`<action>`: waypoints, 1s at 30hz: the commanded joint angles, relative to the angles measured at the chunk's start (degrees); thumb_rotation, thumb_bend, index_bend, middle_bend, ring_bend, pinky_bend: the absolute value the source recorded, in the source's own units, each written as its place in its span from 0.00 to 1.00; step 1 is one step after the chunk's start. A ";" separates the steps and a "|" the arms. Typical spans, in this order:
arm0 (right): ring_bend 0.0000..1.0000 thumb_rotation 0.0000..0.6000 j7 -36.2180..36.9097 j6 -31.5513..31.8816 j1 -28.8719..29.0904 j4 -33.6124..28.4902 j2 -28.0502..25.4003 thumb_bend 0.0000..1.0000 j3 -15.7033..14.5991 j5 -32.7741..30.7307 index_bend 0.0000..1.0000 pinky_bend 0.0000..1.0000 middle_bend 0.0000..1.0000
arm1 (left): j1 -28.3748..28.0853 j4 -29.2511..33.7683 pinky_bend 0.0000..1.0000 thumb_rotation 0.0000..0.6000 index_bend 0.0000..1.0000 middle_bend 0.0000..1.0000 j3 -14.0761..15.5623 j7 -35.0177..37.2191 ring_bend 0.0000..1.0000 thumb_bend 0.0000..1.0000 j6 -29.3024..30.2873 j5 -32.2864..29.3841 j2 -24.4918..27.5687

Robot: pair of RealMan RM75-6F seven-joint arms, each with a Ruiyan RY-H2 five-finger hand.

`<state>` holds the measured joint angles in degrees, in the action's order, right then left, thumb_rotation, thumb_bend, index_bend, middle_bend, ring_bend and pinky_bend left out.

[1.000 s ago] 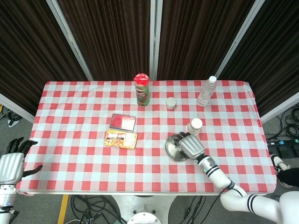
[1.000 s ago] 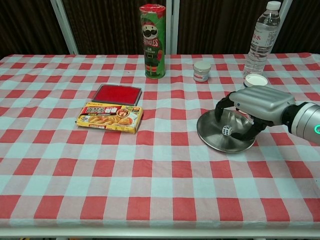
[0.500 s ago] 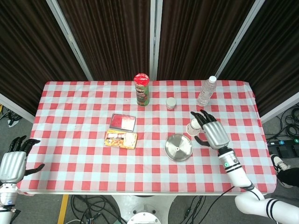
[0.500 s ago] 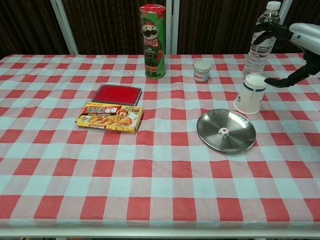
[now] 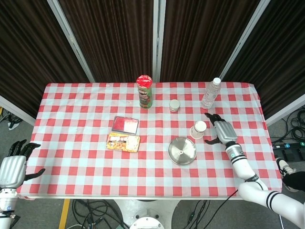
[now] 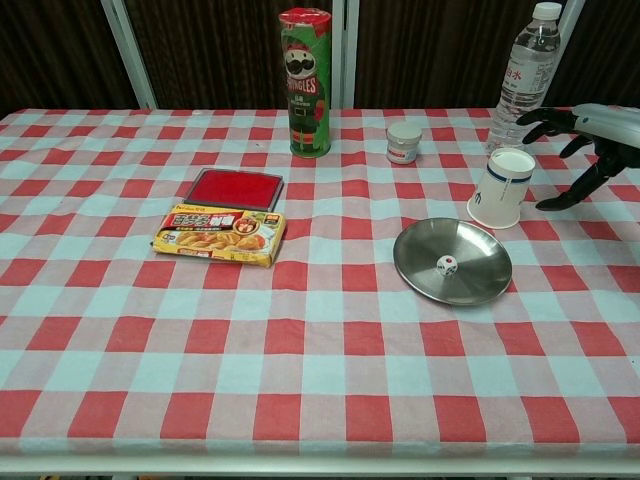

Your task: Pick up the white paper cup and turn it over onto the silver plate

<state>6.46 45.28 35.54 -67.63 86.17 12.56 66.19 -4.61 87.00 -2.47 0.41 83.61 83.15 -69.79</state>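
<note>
White paper cup (image 6: 501,187) is standing upside down at the silver plate's (image 6: 452,262) one o'clock, risking toppling if the released, spread right hand (image 6: 585,140) is clipping its rim.

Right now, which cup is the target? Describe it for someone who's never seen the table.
On the red-and-white checked table, find the silver plate right of centre. The white paper cup stands just behind its right edge, beside the open right hand. It is wider than the small white jar further back and has a dark band near its top.
</note>
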 commanded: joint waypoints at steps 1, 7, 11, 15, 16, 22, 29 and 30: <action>0.05 1.00 1.76 -2.44 1.47 1.67 1.28 0.10 0.46 -0.64 0.17 0.18 0.18 | -0.01 0.44 0.09 1.00 0.25 0.23 -0.08 -0.29 0.10 0.00 0.03 -0.08 0.26; 0.09 1.00 3.74 -3.02 2.93 4.30 3.24 0.17 0.89 0.54 0.32 0.18 0.23 | -0.15 1.17 0.09 1.00 0.25 0.23 -0.12 -0.84 0.10 0.00 -0.01 0.06 0.65; 0.16 1.00 4.66 -0.36 2.63 4.86 3.87 0.28 0.91 2.25 0.48 0.22 0.31 | 0.05 1.51 0.09 1.00 0.25 0.23 -0.12 -0.74 0.10 0.00 0.11 -0.18 0.94; 0.19 1.00 8.62 4.54 0.69 -0.29 0.96 0.29 -0.11 7.24 0.53 0.26 0.33 | 0.16 1.73 0.09 1.00 0.25 0.23 -0.04 -0.97 0.10 0.00 -0.04 -0.44 1.06; 0.19 1.00 10.13 5.54 0.19 -2.15 -0.19 0.29 -0.67 8.96 0.53 0.26 0.33 | 0.16 1.77 0.09 1.00 0.25 0.23 -0.03 -1.04 0.10 0.00 -0.06 -0.46 1.08; 0.19 1.00 16.44 9.32 -1.19 -9.98 -4.94 0.29 -4.93 18.07 0.53 0.26 0.34 | -0.14 2.16 0.09 1.00 0.25 0.23 -0.15 -1.44 0.10 0.00 -0.10 -0.09 1.21; 0.19 1.00 15.23 6.54 0.52 -8.76 -2.26 0.29 -7.20 19.15 0.53 0.26 0.33 | 0.36 1.99 0.09 1.00 0.25 0.23 0.11 -0.97 0.10 0.00 0.26 -0.23 1.19; 0.19 1.00 15.06 6.28 0.70 -8.41 -1.78 0.29 -7.44 19.17 0.53 0.26 0.33 | 0.48 1.96 0.09 1.00 0.25 0.23 0.17 -0.87 0.10 0.00 0.27 -0.36 1.19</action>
<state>21.82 52.04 35.88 -76.52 83.81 5.53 85.29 -4.15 88.97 -2.33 -0.47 83.87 82.81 -68.61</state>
